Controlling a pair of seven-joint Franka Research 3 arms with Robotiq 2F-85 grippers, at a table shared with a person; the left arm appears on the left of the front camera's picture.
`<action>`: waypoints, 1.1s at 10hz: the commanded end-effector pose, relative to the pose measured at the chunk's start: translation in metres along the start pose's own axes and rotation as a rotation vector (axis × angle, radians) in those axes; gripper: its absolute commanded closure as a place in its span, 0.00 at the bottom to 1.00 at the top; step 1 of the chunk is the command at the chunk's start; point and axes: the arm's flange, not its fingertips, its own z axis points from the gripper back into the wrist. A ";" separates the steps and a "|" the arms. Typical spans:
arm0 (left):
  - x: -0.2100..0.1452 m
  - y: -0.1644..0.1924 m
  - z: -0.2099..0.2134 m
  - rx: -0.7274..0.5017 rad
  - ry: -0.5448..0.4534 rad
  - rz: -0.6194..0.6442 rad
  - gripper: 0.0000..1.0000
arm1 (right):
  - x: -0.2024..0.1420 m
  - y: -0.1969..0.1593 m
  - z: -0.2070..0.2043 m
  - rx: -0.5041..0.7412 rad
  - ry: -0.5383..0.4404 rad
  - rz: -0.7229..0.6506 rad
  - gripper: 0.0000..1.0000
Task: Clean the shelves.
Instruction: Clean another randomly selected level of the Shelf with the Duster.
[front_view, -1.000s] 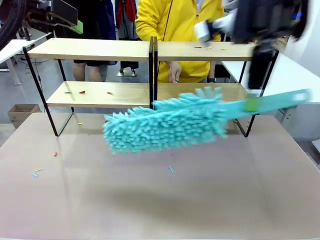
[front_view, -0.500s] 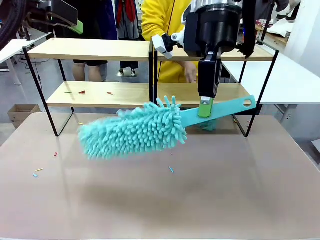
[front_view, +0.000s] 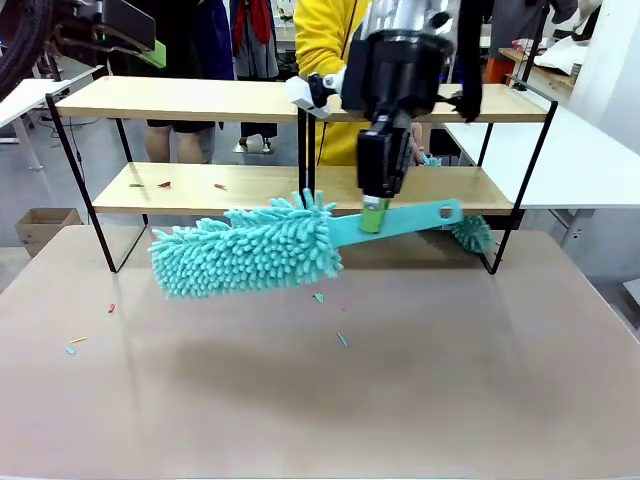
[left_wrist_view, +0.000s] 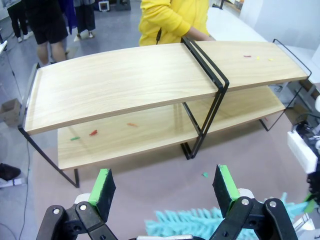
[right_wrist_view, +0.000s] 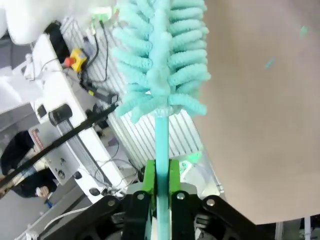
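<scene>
The shelves (front_view: 180, 98) stand across the far side of the table: two light-wood boards in a black frame with a centre divider (front_view: 305, 150). Small coloured scraps lie on the lower board (front_view: 165, 185) at its left. My right gripper (front_view: 373, 216) hangs in front of the divider, shut on the flat handle of a teal fluffy duster (front_view: 245, 255). The duster's head points left, well above the table. In the right wrist view the handle (right_wrist_view: 161, 150) runs between the green pads. My left gripper (left_wrist_view: 162, 187) hovers high at the left, open and holding nothing, above the shelves (left_wrist_view: 125, 85).
A person in a yellow top stands behind the shelves (front_view: 330, 40). A second teal fluffy piece (front_view: 468, 233) sits by the lower board's right end. Scraps lie on the brown table (front_view: 342, 340) and on the top board's right half (left_wrist_view: 247, 56). A white table (front_view: 590, 160) flanks the right.
My right gripper has swung in from the far right to the centre divider, carrying the duster leftward and lower. The left arm has stayed put.
</scene>
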 end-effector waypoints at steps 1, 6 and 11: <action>0.000 0.000 0.000 0.011 -0.003 0.002 0.00 | 0.021 -0.001 -0.003 -0.010 -0.075 -0.042 0.88; 0.000 0.000 0.000 0.011 -0.003 0.002 0.00 | 0.035 -0.013 -0.009 0.038 -0.266 -0.141 0.88; 0.000 0.000 0.000 0.011 -0.003 0.002 0.00 | 0.057 -0.041 -0.008 -0.008 -0.537 -0.394 1.00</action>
